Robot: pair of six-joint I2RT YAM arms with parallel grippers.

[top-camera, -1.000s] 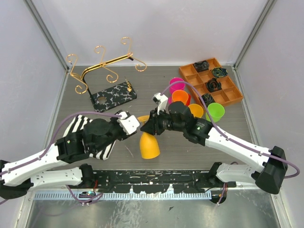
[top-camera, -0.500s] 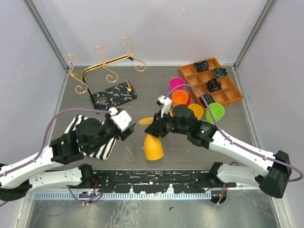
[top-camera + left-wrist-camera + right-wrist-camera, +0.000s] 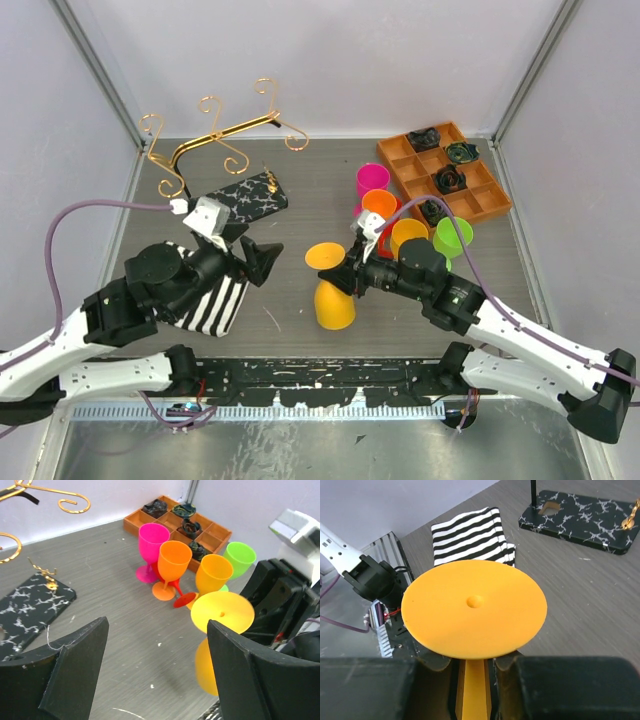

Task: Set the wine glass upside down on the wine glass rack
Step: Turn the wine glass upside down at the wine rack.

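We see right end effector (image 3: pixel 475 674) clamped on upside-down wine glass (image 3: pixel 335 306) stem, near worktop (image 3: pixel 300 200) front edge; left end effector (image 3: pixel 157 630) spread wide, empty; rack (image 3: pixel 225 133) far-left corner.

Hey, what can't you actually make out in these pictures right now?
- Right wrist view: the wine glass hides its own bowl behind its foot.
- Left wrist view: the wine glass rack is cut off by the top and left edges.
- Top view: dark items in the orange tray are too small to identify.
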